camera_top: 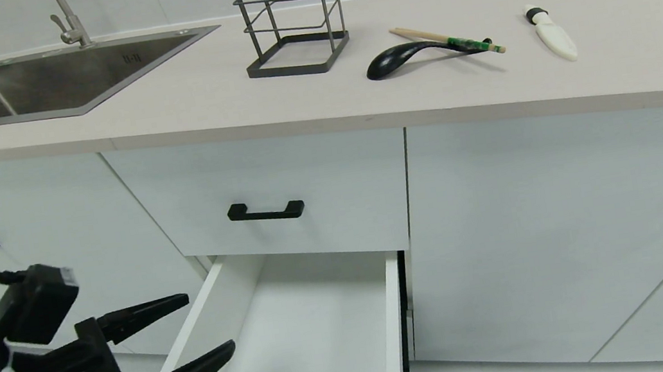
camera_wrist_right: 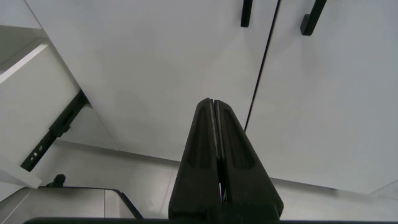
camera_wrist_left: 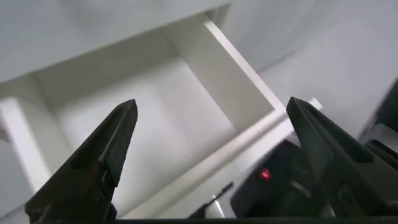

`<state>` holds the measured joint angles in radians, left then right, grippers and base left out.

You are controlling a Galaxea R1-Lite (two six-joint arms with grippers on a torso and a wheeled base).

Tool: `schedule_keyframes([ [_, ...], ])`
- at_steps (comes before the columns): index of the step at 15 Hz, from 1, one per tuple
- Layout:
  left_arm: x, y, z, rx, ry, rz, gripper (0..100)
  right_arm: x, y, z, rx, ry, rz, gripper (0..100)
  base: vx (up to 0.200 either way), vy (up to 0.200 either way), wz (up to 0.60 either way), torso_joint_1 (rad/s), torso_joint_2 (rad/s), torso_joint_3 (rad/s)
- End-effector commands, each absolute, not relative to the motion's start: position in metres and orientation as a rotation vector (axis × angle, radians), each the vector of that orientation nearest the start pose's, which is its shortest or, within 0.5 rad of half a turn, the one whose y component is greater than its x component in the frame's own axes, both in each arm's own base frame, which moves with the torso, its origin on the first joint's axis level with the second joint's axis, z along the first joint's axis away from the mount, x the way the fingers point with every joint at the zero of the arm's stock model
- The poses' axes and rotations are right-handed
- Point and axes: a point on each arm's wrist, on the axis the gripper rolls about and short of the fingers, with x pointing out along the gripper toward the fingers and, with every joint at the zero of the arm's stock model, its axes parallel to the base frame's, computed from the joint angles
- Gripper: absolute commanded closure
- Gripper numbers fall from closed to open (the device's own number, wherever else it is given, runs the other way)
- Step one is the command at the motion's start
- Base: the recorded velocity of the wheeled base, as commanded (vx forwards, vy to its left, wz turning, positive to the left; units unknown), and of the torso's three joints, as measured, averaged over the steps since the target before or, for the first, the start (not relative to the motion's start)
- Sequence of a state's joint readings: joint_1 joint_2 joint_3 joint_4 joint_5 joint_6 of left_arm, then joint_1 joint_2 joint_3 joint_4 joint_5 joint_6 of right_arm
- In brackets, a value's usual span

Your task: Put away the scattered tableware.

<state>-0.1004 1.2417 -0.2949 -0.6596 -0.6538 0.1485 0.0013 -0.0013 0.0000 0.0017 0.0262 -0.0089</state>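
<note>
Open drawer (camera_top: 301,339) taken as reference. Left pincer (camera_top: 208,322) sits just beside its front left corner, jaws spread wide, empty. Right pincer (camera_wrist_right: 213,124) is fully closed on nothing, low before the cabinet doors right of the drawer. Black spoon (camera_top: 392,61), chopsticks (camera_top: 447,38) crossing its handle, and white knife (camera_top: 551,33) lie on the tabletop (camera_top: 165,112), up and rightward of the drawer. Spoon's long axis runs left-right. Judgement: left arm nearer.

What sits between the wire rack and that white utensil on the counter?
A black spoon with a pair of chopsticks laid across its handle, seen in the head view.
</note>
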Motion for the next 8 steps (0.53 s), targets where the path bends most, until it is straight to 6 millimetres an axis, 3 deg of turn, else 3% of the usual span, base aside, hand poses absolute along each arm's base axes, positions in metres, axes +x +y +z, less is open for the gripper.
schedule_keyframes([
  [1,0.116,-0.022,0.142,0.108,0.081,-0.729,0,-0.023,0.001,0.075,-0.009,0.001,0.029,100,0.0,0.0,0.0,0.0,0.0,0.0],
  [6,0.051,-0.014,0.151,0.203,-0.174,-0.55,0,-0.023,0.001,0.075,-0.009,0.001,0.029,100,0.0,0.0,0.0,0.0,0.0,0.0],
  [8,0.018,-0.01,0.14,0.212,-0.216,-0.465,0,-0.023,0.001,0.075,-0.012,0.0,0.032,100,0.0,0.0,0.0,0.0,0.0,0.0],
])
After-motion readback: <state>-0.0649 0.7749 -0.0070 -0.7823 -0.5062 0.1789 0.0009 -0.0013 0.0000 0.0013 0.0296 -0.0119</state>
